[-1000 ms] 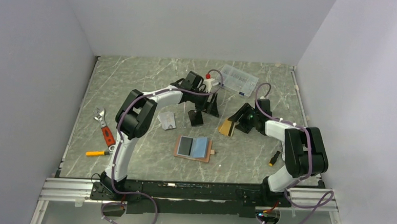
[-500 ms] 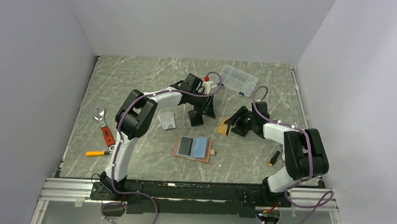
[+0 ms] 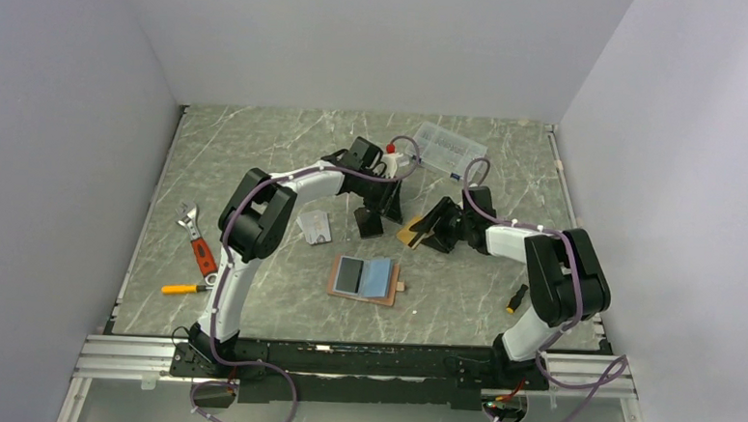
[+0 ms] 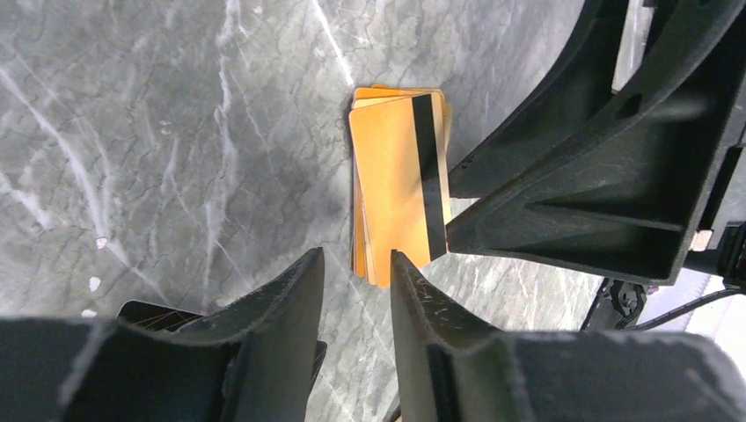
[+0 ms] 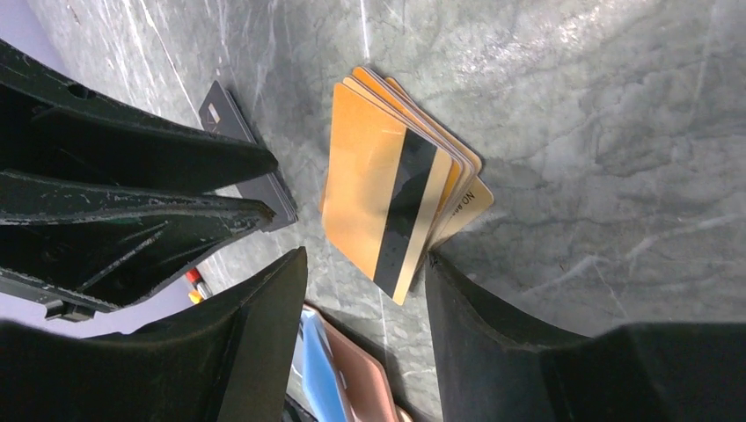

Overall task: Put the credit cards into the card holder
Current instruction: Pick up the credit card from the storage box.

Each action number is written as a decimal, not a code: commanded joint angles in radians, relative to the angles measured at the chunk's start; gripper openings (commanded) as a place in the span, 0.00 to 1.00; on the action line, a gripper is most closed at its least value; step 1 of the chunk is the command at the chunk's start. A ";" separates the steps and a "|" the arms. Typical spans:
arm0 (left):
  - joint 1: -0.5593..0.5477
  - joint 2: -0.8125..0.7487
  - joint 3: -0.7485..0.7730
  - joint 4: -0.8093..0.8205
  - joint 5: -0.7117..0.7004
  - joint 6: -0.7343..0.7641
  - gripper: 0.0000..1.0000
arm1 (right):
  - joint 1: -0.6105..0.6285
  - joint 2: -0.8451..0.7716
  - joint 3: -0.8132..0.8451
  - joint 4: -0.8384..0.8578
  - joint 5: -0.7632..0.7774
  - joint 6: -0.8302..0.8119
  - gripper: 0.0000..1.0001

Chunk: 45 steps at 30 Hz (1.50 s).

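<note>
Top external view puts the job near its start. Both arms reach to the middle of the marble table (image 3: 257,157), and nothing has gone into the wallet as far as I can tell.

The left gripper (image 4: 356,264) hangs just above the near end of the card stack. Its jaws are drawn to a narrow gap with nothing between them. The right gripper (image 5: 365,281) stands wide and clamps nothing, though one finger (image 5: 475,299) touches the stack's near corner as if to steady it or tip it up.

The card holder (image 3: 365,278) lies spread open and flat, nearer the arm bases than both grippers and apart from them. Its tan leather rim frames blue-grey pockets, and no orange edge shows in them.

The orange credit cards (image 5: 396,185) lie together on the table between the two grippers, slightly fanned. The top one is orange-gold with a black stripe down one side. How many there are, I cannot tell.

Several pale silver cards lie overlapped to the left of the stack, beyond a small black rectangle (image 3: 369,222).

What is left, by my reading, is everything that counts: separating a card, carrying it to the wallet, sliding it into a pocket, and repeating that for each card.
</note>
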 commanded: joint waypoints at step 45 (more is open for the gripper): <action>-0.097 0.045 0.215 -0.183 -0.279 0.266 0.61 | -0.074 0.038 -0.167 0.062 0.073 0.073 0.47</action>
